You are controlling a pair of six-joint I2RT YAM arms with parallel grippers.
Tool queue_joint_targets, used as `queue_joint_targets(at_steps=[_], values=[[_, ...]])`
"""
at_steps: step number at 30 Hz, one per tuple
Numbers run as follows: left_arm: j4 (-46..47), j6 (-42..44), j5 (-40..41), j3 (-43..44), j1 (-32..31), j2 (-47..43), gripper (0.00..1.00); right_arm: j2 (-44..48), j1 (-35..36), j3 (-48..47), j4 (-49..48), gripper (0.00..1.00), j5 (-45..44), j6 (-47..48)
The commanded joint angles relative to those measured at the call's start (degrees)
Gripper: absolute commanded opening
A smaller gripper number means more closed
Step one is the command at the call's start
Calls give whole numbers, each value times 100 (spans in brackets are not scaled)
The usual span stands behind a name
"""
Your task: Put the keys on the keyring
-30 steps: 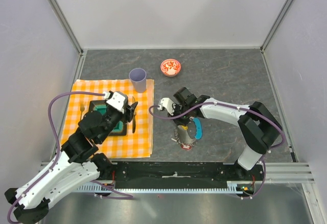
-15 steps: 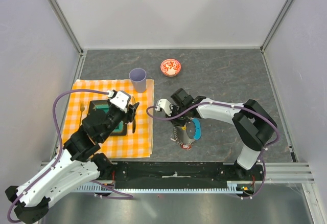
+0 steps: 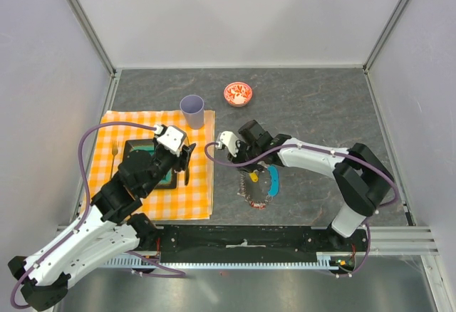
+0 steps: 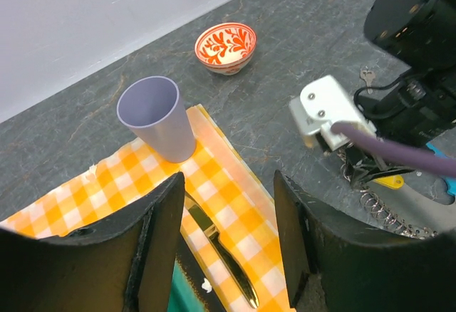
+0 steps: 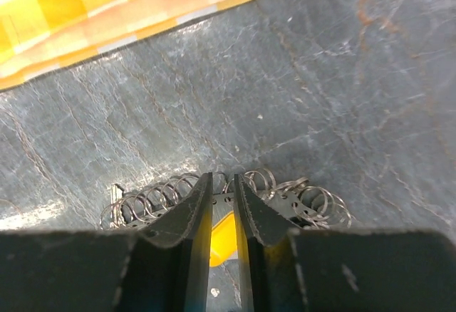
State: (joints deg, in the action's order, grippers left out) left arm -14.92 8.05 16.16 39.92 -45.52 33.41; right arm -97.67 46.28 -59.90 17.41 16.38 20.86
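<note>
My right gripper is open a slit, empty, near the yellow tag of the keys, heaped by the keyring on the table. My left gripper gapes empty above the checked cloth.

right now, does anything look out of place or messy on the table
One small key lies alone on the table, apart from the tangled heap of keys and rings at the right gripper. The placemat setting looks tidy.
</note>
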Motion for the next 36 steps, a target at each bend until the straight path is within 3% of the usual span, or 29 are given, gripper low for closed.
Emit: queue_joint_targets(at_steps=[1,8,21,36], values=[[24,135,-122,60,-19,8,59,590,21,302,-519,26,-179,-310],[24,126,-157,60,-19,17,59,916,65,936,-941,28,-275,-574],[6,117,-192,68,-19,43,59,653,355,1323,-1679,27,-829,-847],[-20,117,-254,86,-19,43,59,433,355,1358,-1592,24,-961,-899]])
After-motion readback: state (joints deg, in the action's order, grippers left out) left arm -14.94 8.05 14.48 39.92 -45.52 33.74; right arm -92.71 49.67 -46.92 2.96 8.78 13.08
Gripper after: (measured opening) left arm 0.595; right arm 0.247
